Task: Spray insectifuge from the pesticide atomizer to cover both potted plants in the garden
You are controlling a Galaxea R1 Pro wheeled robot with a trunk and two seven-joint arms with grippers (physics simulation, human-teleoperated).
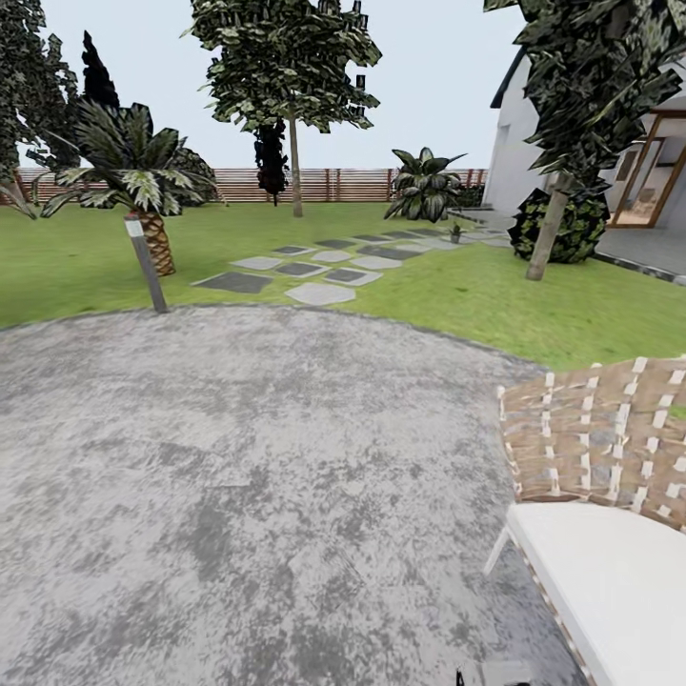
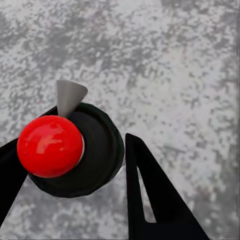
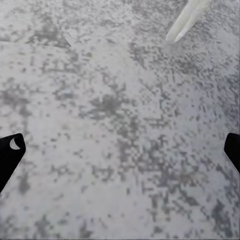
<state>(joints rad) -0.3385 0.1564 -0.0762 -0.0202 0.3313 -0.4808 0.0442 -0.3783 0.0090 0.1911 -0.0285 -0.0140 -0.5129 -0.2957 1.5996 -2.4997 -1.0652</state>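
The pesticide atomizer (image 2: 97, 150) has a round black body, a glossy red ball on top and a grey cone nozzle. My left gripper (image 2: 70, 152) is shut on it, one black finger on each side, above the grey paving. My right gripper (image 3: 120, 150) is open, its fingertips wide apart over bare paving with nothing between them. Far off, where the stepping stones end, stands a small low green plant (image 1: 455, 232); it may be one of the potted plants, but it is too small to tell. The other potted plant is out of view.
A round grey patio (image 1: 238, 476) lies ahead, ringed by lawn (image 1: 476, 305). Stepping stones (image 1: 319, 272) lead to a big dark shrub (image 1: 424, 186) and the fence (image 1: 333, 183). A woven chair with a white cushion (image 1: 591, 457) stands close on the right. A short post (image 1: 148, 267) and a palm (image 1: 133, 171) stand at the left.
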